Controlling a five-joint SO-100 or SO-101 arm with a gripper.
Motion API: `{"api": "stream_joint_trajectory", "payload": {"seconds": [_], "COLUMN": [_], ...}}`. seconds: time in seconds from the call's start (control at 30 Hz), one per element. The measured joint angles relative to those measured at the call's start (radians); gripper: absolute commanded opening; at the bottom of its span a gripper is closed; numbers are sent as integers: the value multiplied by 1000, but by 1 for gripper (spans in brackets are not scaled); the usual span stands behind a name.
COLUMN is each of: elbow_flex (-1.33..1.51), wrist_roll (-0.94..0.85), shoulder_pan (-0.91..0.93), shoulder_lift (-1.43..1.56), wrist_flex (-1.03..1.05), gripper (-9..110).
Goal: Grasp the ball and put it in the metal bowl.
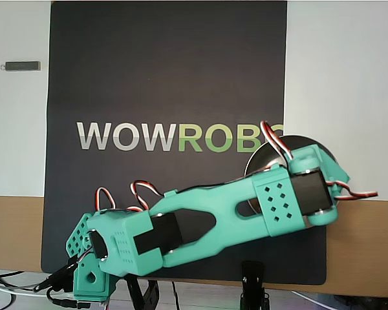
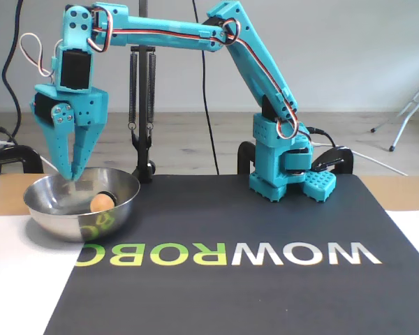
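"WOWROBO" on the black mat (image 2: 265, 230)

Metal bowl (image 1: 262, 158) mostly under arm (image 1: 233, 213) overhead.

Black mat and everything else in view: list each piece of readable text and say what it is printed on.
"WOWROBO" on the black mat: upside down in the fixed view; in the overhead view the arm hides the last letter.
A distorted green reflection of the lettering shows on the metal bowl; not legible.
No other text is visible.
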Motion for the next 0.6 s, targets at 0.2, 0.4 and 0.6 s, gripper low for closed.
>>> {"api": "stream_joint_trajectory", "payload": {"seconds": [0.2,0.4,0.6], "elbow_flex": [0,0,0], "wrist_roll": [49,75,106], "shoulder_pan": [-35,-107,-189], "shoulder_lift": [2,57,137], "wrist_flex": [3,83,167], "gripper": [0,0,0]}}
